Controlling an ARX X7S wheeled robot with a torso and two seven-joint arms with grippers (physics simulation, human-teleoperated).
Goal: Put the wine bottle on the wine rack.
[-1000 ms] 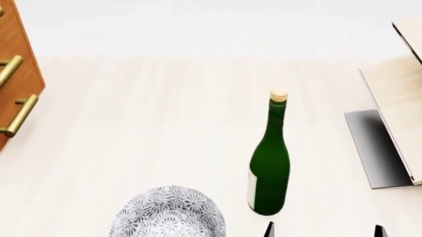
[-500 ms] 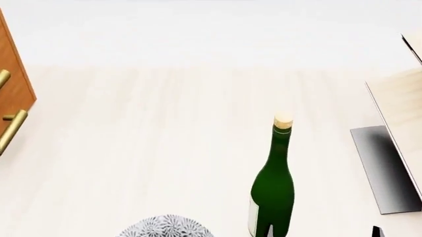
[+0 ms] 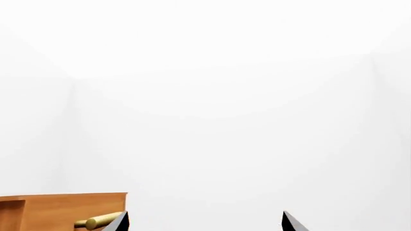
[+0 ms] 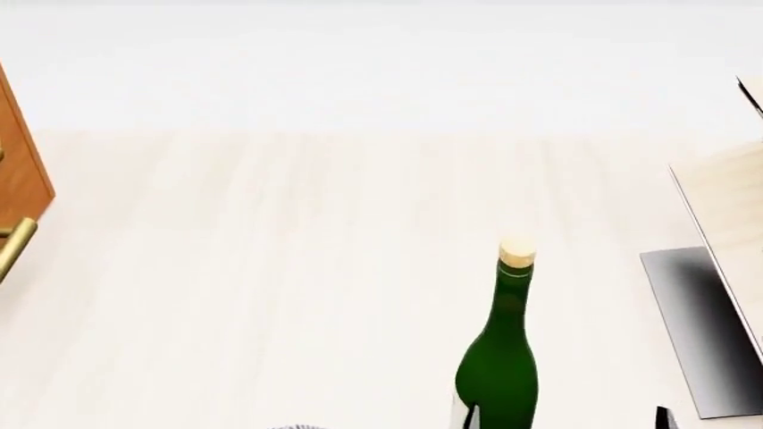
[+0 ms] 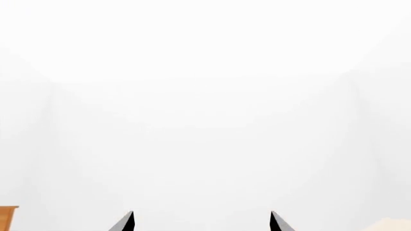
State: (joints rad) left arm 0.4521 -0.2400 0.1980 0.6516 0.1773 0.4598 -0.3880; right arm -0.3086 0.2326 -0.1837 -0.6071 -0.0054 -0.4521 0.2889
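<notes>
Near the front edge of the pale desk (image 4: pixel 298 268), right of centre in the head view, stands the wine bottle (image 4: pixel 498 366), upright, base cut off by the frame. Long axis vertical, tan cork (image 4: pixel 516 253) pointing up, narrow neck above a wider dark green body. Wine rack (image 4: pixel 716 304) sits to its right, apart from it, slanted light-wood panel over a grey metal base, mostly out of frame. Brown cabinet (image 4: pixel 18 179) with brass handle at far left.

Handling guess: glass, so rigid, smooth and likely slippery, fairly heavy, top-heavy when tall and upright, breakable if tipped. Best hold probably around the body below the shoulder, from the side; the neck looks too thin for a steady carry.

Right gripper (image 5: pixel 200 222): fingertips spread wide, nothing between them; two dark tips also show at the head view's bottom edge beside the bottle. Left gripper (image 3: pixel 204 222): likewise spread wide and empty, facing the cabinet corner. Neither touches the bottle as far as visible.
</notes>
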